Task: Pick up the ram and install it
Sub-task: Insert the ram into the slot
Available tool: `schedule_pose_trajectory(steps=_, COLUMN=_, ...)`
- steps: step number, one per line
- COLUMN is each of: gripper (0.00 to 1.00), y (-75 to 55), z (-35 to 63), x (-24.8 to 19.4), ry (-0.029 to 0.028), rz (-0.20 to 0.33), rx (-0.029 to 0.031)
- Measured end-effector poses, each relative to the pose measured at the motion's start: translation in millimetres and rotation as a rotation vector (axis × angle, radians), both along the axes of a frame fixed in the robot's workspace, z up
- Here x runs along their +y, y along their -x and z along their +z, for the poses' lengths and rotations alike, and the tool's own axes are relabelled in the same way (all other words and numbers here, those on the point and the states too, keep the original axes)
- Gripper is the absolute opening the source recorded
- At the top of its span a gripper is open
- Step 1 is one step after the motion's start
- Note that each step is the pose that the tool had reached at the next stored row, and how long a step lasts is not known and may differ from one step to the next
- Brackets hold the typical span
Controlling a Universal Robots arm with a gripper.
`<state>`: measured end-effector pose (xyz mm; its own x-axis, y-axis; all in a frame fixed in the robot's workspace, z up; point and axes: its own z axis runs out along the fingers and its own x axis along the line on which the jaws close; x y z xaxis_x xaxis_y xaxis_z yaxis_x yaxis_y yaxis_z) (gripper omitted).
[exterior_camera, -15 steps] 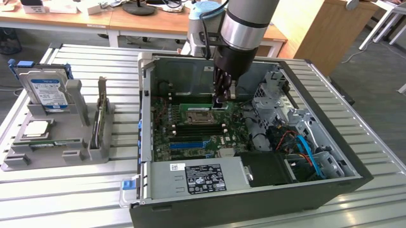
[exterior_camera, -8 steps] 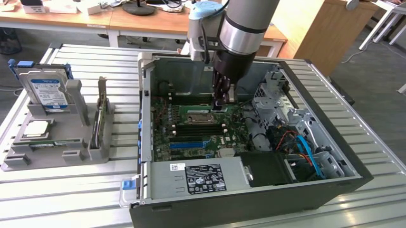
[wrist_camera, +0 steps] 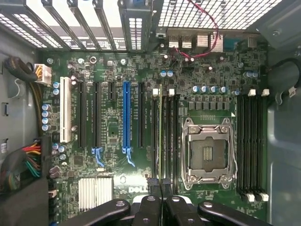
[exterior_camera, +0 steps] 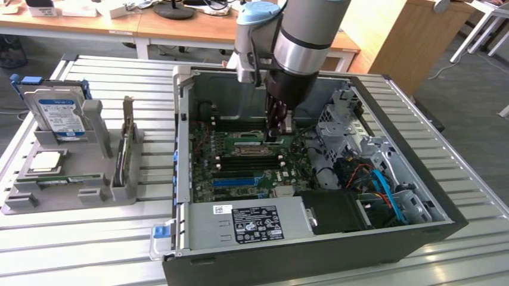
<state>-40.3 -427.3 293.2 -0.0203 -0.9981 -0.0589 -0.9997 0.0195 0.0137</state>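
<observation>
The ram [wrist_camera: 160,132] is a thin green stick seen edge-on, lying along a memory slot just beside the CPU socket [wrist_camera: 207,153] on the motherboard [wrist_camera: 113,132]. My gripper [wrist_camera: 159,182] is shut on the stick's near end, one black fingertip on each side. In the exterior view my gripper [exterior_camera: 275,136] reaches straight down into the open computer case [exterior_camera: 318,256], over the middle of the board. A second ram stick [exterior_camera: 70,179] lies in the grey tray [exterior_camera: 47,202] at the exterior view's left.
The tray also holds a hard drive [exterior_camera: 59,113], a silver CPU [exterior_camera: 45,161] and an upright card [exterior_camera: 126,149]. Beyond the socket are empty black memory slots [wrist_camera: 251,141]. Drive cages and blue cables [exterior_camera: 382,185] crowd the case's right side.
</observation>
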Motion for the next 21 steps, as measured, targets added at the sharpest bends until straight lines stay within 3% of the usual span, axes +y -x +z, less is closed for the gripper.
schedule_pose_trajectory(steps=13, gripper=0.12, y=0.0, z=-15.5, x=0.0, ry=0.0005, rz=0.000, rx=0.0000)
schedule_pose_trajectory(steps=21, gripper=0.12, y=0.0, z=-18.1, x=0.0, ry=0.0019, rz=0.000, rx=0.0001)
